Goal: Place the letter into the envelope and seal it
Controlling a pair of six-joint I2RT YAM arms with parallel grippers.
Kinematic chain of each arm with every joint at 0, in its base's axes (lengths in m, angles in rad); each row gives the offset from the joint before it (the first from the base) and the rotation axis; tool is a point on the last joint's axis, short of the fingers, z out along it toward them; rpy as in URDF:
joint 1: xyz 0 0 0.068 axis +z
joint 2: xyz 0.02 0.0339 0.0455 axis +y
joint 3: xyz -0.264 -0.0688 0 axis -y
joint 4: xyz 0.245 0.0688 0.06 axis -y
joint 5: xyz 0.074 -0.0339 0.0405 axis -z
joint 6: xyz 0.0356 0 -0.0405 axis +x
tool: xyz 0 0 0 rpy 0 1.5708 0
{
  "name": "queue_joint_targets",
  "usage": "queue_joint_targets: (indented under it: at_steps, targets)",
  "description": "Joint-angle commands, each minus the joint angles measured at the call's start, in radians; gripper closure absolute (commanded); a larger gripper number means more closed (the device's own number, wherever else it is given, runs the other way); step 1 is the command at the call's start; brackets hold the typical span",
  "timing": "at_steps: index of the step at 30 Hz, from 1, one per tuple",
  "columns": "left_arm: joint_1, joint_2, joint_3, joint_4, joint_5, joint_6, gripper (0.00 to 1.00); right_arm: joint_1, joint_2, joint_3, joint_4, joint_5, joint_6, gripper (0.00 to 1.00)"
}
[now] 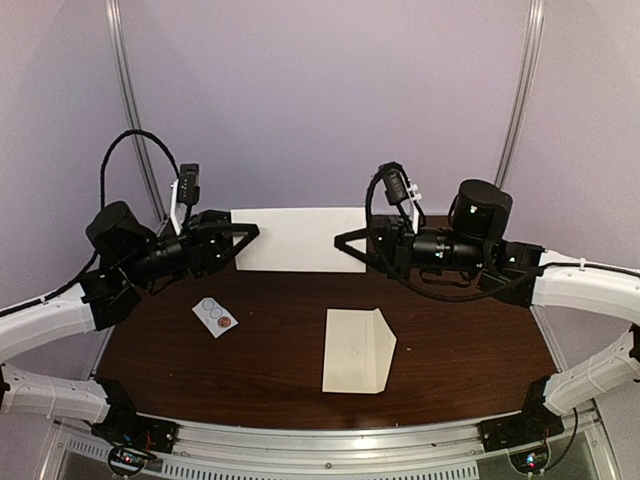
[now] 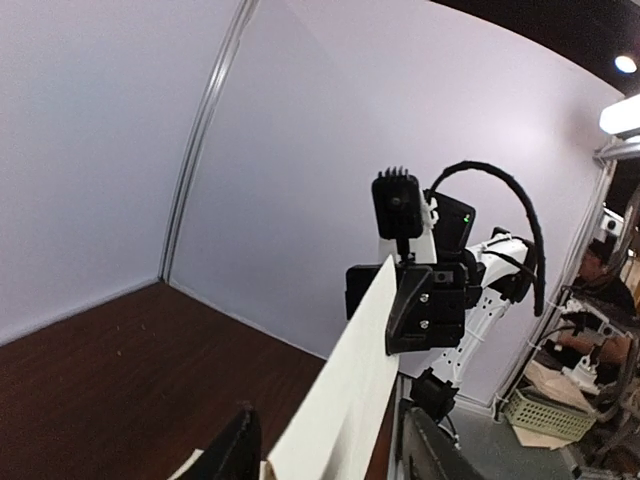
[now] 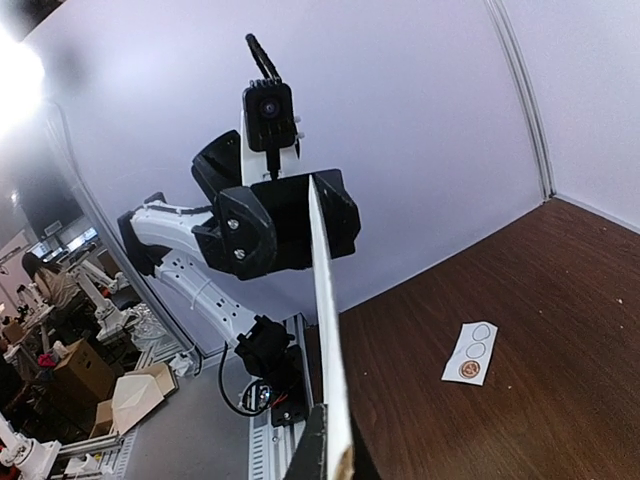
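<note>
Top external: above the table [image 1: 480, 340], the letter [image 1: 298, 238] hangs between the arms. Right gripper [image 1: 340, 243] pinches one end; left gripper [image 1: 252, 234] is spread around the other. Envelope [image 1: 358, 350] lies flat mid-table: probably light, floppy, slippery; best gripped at its flap edge.

There is one cream envelope [image 1: 357, 350], one white sheet [image 1: 298, 238] and one small sticker card [image 1: 215, 316] carrying one round sticker and two empty ring outlines. Two robot arms [image 1: 130, 255] are in view.
</note>
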Motion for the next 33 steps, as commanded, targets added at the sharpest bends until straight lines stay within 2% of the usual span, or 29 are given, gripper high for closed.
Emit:
queue_joint_targets:
  at_steps: [1, 4, 8, 10, 14, 19, 29, 33]
  targets:
    - [0.001, -0.050, 0.089, -0.331, -0.172, 0.156, 0.41, -0.004, -0.040, 0.055, -0.205, 0.092, -0.097, 1.00]
    - [0.014, -0.069, 0.167, -0.578, -0.306, 0.263, 0.28, -0.005, -0.041, 0.097, -0.371, 0.106, -0.163, 1.00]
    - [0.022, -0.066, 0.264, -0.782, -0.387, 0.393, 0.22, -0.005, 0.000, 0.160, -0.605, 0.116, -0.239, 1.00]
    - [0.022, -0.047, 0.303, -0.825, -0.359, 0.439, 0.21, -0.005, 0.032, 0.192, -0.686, 0.111, -0.267, 1.00]
    - [0.020, 0.026, 0.349, -0.862, -0.150, 0.512, 0.19, 0.000, 0.094, 0.251, -0.784, 0.037, -0.307, 1.00]
    - [-0.033, 0.140, 0.385, -0.921, 0.009, 0.566, 0.24, 0.023, 0.148, 0.296, -0.827, -0.036, -0.337, 1.00]
    - [-0.117, 0.260, 0.387, -0.950, 0.061, 0.596, 0.27, 0.043, 0.206, 0.363, -0.879, -0.062, -0.376, 1.00]
    - [-0.128, 0.284, 0.391, -0.951, 0.069, 0.600, 0.41, 0.045, 0.221, 0.393, -0.925, -0.059, -0.399, 1.00]
